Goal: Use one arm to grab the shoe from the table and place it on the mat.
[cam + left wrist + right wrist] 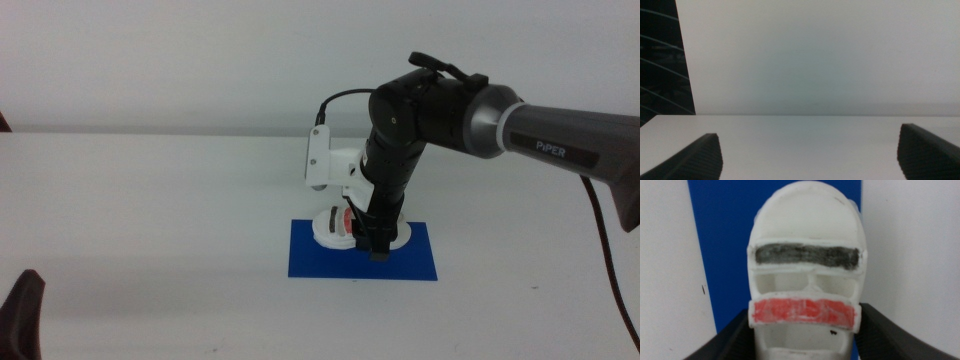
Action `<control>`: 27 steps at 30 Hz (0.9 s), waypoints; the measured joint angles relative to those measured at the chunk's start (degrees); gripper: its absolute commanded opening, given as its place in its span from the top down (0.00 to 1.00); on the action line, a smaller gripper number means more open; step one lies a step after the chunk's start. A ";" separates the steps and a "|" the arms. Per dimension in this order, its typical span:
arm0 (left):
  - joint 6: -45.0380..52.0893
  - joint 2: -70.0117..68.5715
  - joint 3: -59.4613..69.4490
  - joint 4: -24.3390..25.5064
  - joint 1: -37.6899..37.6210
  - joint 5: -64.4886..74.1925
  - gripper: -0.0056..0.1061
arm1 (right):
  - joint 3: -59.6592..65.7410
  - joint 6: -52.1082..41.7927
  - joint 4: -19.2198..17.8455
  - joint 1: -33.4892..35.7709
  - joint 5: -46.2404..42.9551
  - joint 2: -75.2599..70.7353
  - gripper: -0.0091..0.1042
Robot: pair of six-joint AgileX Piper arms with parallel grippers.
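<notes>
Over the mat (363,262) | right pincer (371,238) gripping the shoe (336,226), lowering onto blue | release pending | left pincer (22,312) spread, waiting well off the mat

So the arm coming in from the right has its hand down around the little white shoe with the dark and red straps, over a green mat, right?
Not quite: the thin flat mat is deep blue, not green, as the middle view shows. The rest holds: the right hand is down around the small white shoe with dark and red straps, over that mat.
</notes>
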 measured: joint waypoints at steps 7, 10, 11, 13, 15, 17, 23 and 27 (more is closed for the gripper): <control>0.00 0.00 0.00 0.00 0.00 0.00 0.11 | 0.00 -1.23 0.69 0.00 -0.04 0.47 0.91; 0.00 0.00 0.00 0.00 0.00 0.00 0.11 | 0.00 -1.45 0.69 0.00 -0.04 0.61 0.91; 0.00 0.00 0.00 0.00 0.00 0.00 0.11 | 0.00 -1.45 0.69 0.00 -0.13 0.61 0.91; 0.00 0.00 0.00 0.00 0.00 0.00 0.11 | 0.00 -1.57 0.69 0.00 -0.13 0.84 0.91; 0.00 0.00 0.00 0.00 0.00 0.00 0.11 | 0.00 -1.66 0.69 0.00 -0.28 1.11 0.91; 0.00 0.00 0.00 0.00 0.00 0.00 0.11 | 0.00 -1.66 1.00 0.00 -0.86 1.46 0.91; 0.00 0.00 0.00 0.00 0.00 0.00 0.11 | 0.00 -1.66 1.21 0.00 -1.53 1.77 0.91; 0.00 0.00 0.00 0.00 0.00 0.00 0.11 | 0.00 -1.66 1.33 0.00 -1.67 2.84 0.91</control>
